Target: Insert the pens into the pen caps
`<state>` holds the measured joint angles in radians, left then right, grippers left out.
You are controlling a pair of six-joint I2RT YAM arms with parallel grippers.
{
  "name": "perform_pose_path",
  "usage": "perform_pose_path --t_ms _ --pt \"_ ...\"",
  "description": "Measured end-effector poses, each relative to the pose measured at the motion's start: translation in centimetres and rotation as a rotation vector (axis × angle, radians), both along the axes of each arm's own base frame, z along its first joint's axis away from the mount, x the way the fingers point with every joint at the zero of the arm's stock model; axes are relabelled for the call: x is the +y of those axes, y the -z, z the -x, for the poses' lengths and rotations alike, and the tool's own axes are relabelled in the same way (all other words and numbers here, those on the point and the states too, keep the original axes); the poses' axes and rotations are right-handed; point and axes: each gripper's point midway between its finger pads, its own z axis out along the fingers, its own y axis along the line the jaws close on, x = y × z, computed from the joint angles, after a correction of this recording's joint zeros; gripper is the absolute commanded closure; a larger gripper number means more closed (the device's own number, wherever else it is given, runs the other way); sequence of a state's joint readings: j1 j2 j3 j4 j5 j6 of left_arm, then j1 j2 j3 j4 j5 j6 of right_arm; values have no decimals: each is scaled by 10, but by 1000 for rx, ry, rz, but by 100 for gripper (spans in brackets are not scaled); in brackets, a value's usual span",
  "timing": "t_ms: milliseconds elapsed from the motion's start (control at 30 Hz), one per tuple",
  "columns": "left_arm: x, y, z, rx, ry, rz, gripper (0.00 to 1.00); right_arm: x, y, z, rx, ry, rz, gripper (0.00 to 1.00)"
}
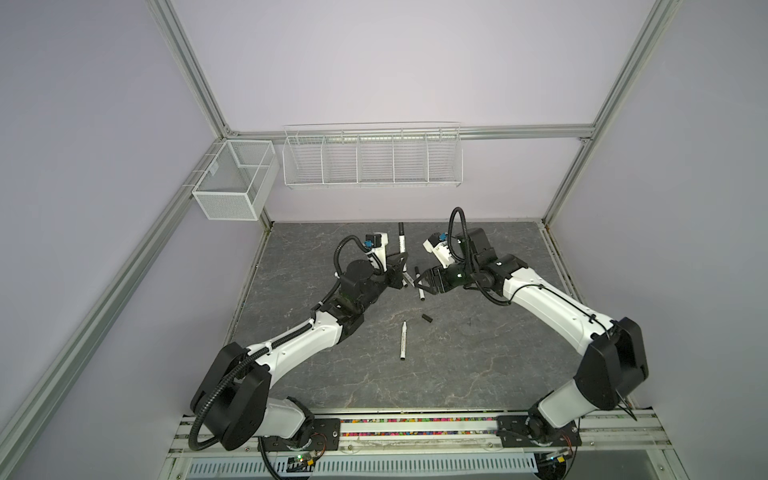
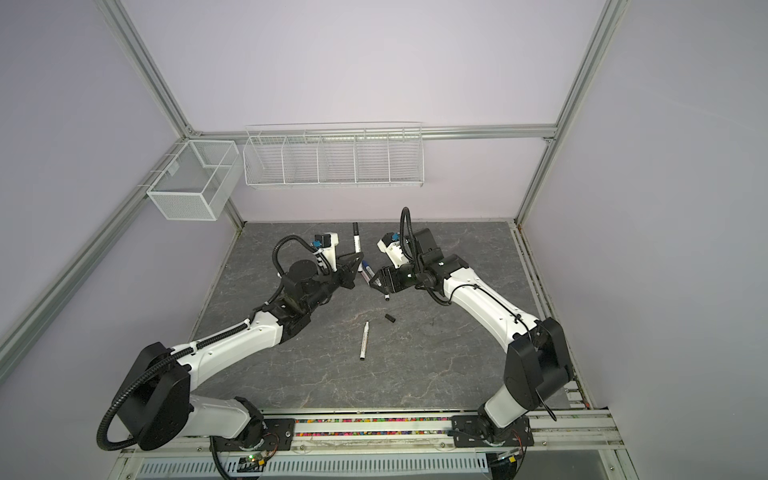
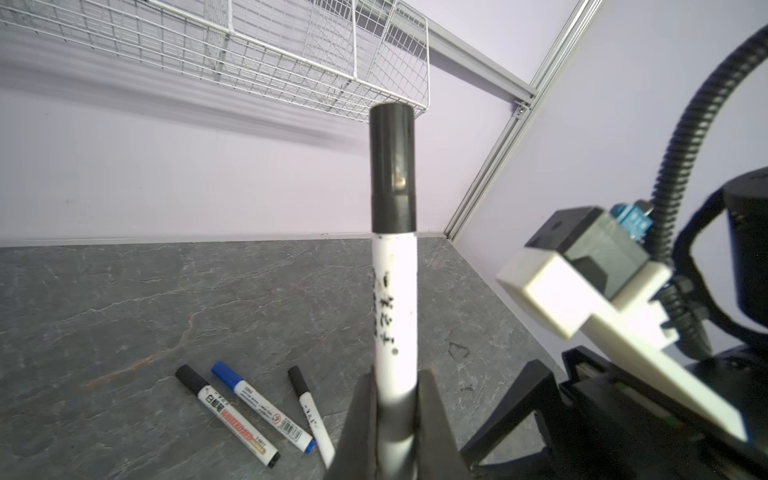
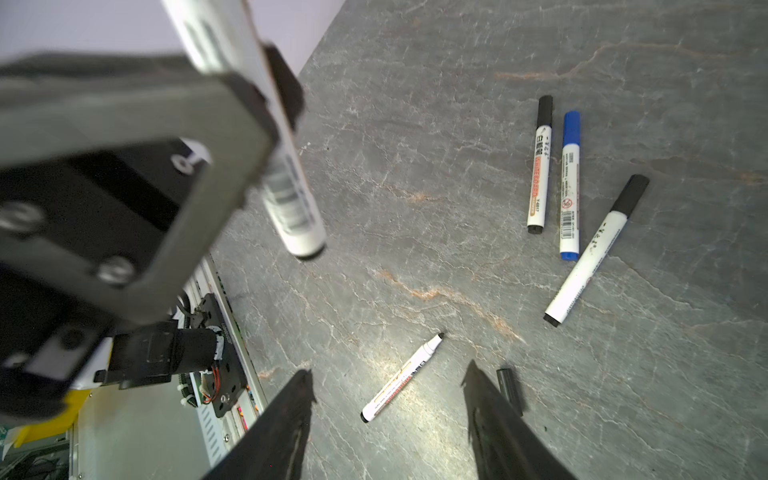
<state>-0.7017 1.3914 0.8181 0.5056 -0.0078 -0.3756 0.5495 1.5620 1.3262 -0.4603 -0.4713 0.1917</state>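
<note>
The left pincer [image 3: 397,376] is clamped on the held pen [image 3: 395,291], well above the worktop [image 1: 478,365]. The pen's long axis is about upright, black cap [image 3: 392,166] up and plug end poking out below. The right pincer [image 4: 388,370] stands wide with nothing in it, just beside the left.

There are five pens in all — one held, four lying. Three lie capped on the worktop between the pincers. A black-capped pen [image 4: 540,166] and the blue pen [image 4: 570,183] lie side by side, nearly parallel. A slanted pen [image 4: 598,249], also black-capped, lies by the blue pen's plug end. The bare pen [image 1: 403,340] lies nearer the arm bases, long axis near-to-far, tip toward the back wall. Of the caps, four are fitted and one is a loose cap [image 1: 427,318], black, near that tip but apart from it.

In both top views the three capped pens are mostly hidden behind the pincers. In the right wrist view a finger covers part of the loose cap — and the held pen's lettering is blurred.
</note>
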Motion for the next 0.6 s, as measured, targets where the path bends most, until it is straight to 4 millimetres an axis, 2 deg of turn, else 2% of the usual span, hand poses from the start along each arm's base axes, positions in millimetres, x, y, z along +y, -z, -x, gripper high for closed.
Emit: perform_pose_path --t_ms 133,433,600 --pt "-2 13 5 27 -10 2 100 1 -17 -2 -32 17 -40 43" --pt "-5 21 11 50 -13 17 100 15 -42 -21 -74 55 -130 47" --pt "-11 32 20 71 3 11 100 26 -46 -37 -81 62 -156 52"
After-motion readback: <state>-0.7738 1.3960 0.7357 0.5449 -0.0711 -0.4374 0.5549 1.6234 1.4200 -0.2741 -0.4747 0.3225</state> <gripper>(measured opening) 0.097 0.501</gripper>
